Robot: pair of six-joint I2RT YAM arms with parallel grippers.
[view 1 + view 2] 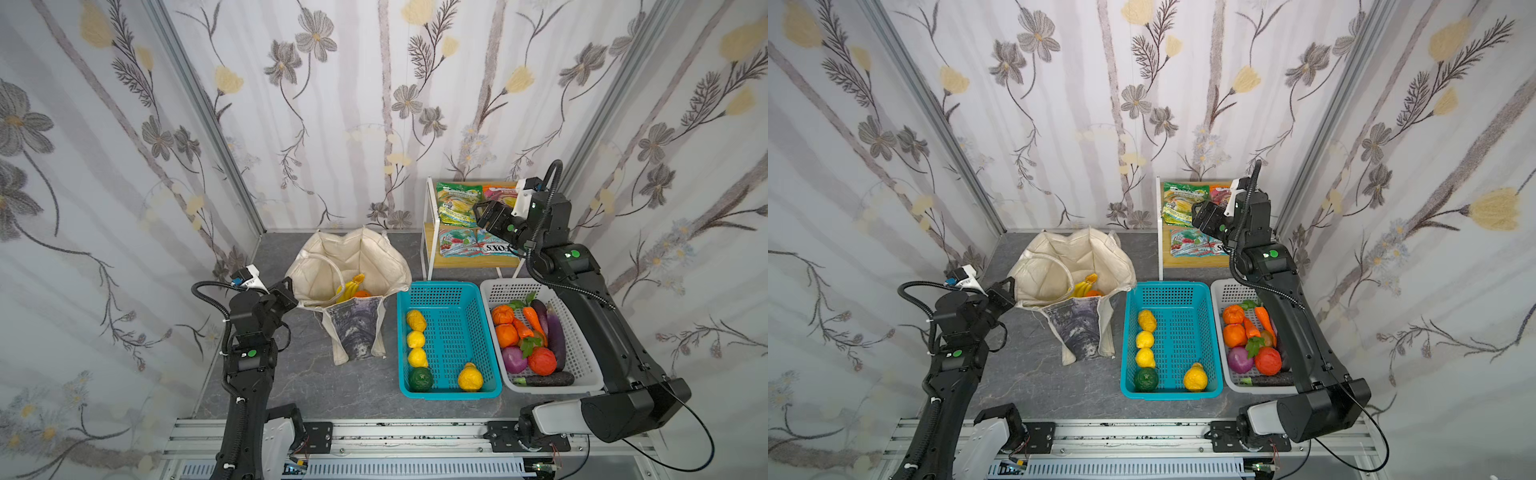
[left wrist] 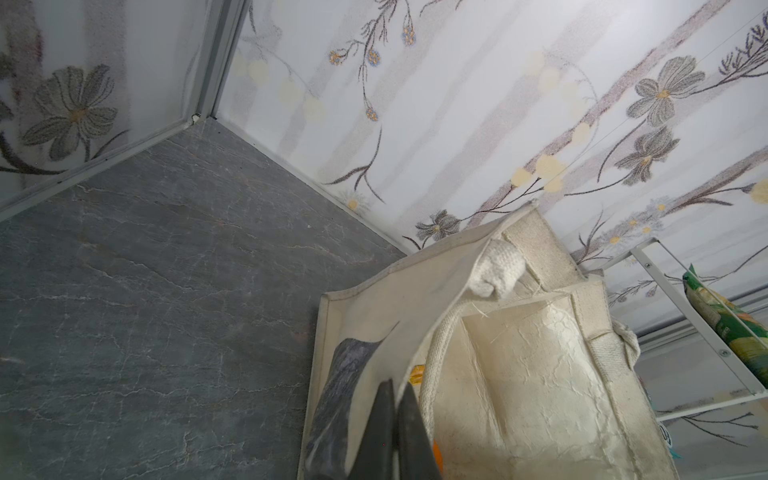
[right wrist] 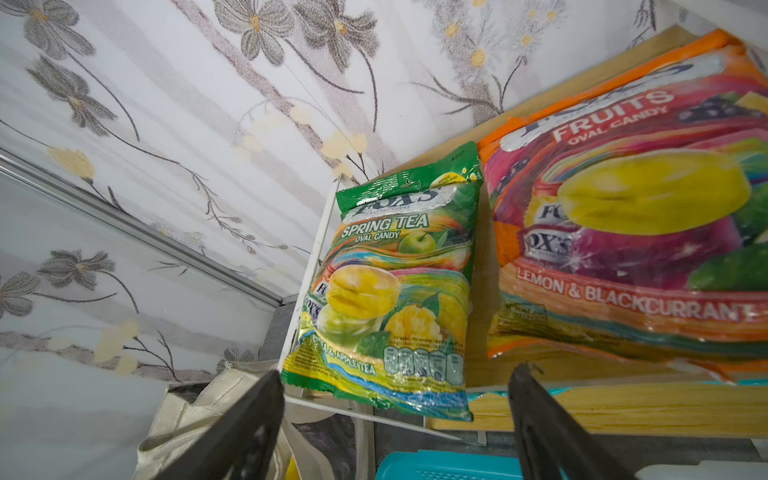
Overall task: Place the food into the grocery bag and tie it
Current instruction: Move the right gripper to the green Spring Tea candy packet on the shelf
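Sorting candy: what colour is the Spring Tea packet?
Green and yellow packet, best in right wrist view.

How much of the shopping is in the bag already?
Barely started. A banana bunch and an orange lie in the grocery bag. The left gripper pinches the bag's rim; the right gripper hangs open before the green candy packet. To do: fruit in the teal basket, vegetables in the white basket, other packets, tying the handles.
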